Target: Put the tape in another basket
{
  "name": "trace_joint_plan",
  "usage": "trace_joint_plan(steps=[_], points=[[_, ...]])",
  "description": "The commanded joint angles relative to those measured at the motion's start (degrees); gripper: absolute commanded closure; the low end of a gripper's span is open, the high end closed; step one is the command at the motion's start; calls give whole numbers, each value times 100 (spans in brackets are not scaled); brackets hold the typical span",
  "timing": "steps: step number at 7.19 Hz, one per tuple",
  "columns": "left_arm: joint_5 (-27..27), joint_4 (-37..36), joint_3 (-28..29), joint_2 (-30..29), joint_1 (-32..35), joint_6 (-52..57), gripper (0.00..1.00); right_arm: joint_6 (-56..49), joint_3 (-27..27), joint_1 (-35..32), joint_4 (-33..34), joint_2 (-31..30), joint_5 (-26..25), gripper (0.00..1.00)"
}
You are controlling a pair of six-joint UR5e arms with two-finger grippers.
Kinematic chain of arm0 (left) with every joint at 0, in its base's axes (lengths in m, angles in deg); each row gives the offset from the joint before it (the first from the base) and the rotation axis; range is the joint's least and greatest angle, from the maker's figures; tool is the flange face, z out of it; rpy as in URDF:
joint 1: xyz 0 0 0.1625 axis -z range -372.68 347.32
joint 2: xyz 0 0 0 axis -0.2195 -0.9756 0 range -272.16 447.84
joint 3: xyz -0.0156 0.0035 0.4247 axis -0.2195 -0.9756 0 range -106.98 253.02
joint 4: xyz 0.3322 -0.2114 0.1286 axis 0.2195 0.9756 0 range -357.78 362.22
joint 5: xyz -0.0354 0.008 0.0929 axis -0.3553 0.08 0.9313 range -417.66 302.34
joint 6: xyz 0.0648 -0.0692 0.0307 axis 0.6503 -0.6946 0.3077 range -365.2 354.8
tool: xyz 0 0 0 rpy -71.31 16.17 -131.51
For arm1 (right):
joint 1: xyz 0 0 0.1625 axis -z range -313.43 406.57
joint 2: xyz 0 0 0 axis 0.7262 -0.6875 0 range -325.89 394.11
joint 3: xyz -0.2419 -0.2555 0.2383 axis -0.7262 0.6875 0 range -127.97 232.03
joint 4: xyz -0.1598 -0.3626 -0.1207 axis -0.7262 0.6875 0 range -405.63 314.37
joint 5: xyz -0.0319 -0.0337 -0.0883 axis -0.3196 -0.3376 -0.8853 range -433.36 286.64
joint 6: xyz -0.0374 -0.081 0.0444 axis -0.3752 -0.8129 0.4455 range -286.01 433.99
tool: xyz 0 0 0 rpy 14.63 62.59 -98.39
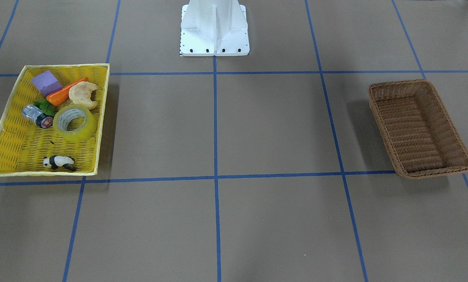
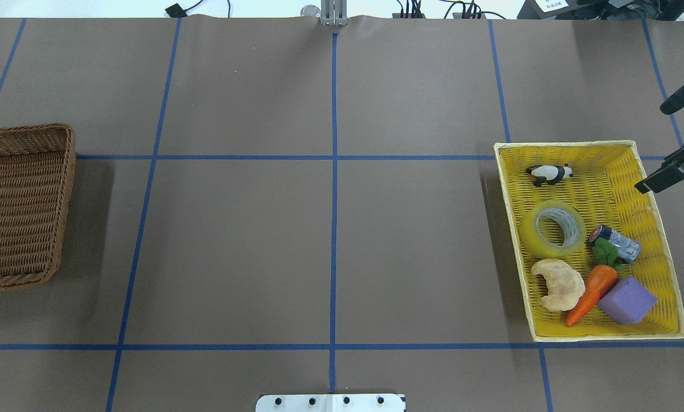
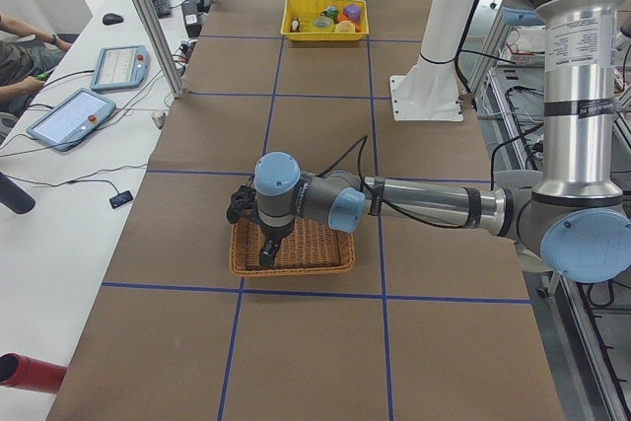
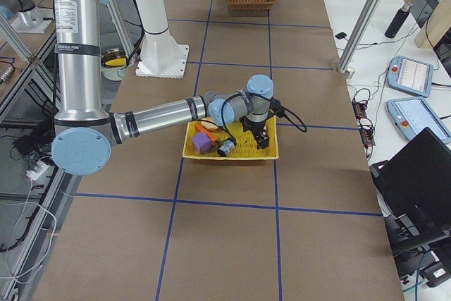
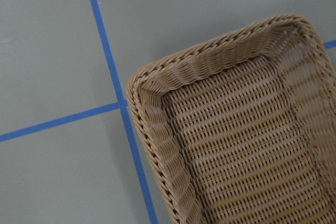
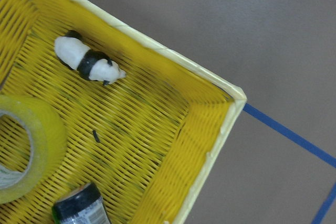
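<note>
The tape (image 2: 552, 229), a yellow translucent roll with a white core, lies flat in the yellow tray-basket (image 2: 656, 189). It also shows in the front view (image 1: 75, 123) and the right wrist view (image 6: 23, 156). The brown wicker basket (image 2: 62, 189) sits empty at the table's other end, seen in the front view (image 1: 382, 105) and the left wrist view (image 5: 157, 129). My right gripper (image 2: 661, 175) hovers over the yellow tray's outer edge, apart from the tape. My left gripper (image 3: 266, 249) hangs over the brown basket's outer end. Both grippers are open.
The yellow tray also holds a toy panda (image 2: 549, 173), a croissant (image 2: 558, 284), a carrot (image 2: 592, 293), a purple block (image 2: 628, 301) and a small silver-and-black cylinder (image 2: 615, 243). The robot's white base (image 1: 214, 29) stands at mid-table. Blue tape lines grid the brown table.
</note>
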Motion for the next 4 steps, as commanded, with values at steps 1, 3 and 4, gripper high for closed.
trace_joint_plan(steps=[1, 3, 4], points=[[-3, 72, 61, 36, -9, -20, 2, 645, 56, 773, -158, 158, 56, 0], [-3, 81, 61, 36, -9, -20, 2, 947, 83, 953, -149, 247, 64, 0], [-12, 81, 53, 36, -9, -20, 2, 947, 222, 962, -157, 273, 73, 0]])
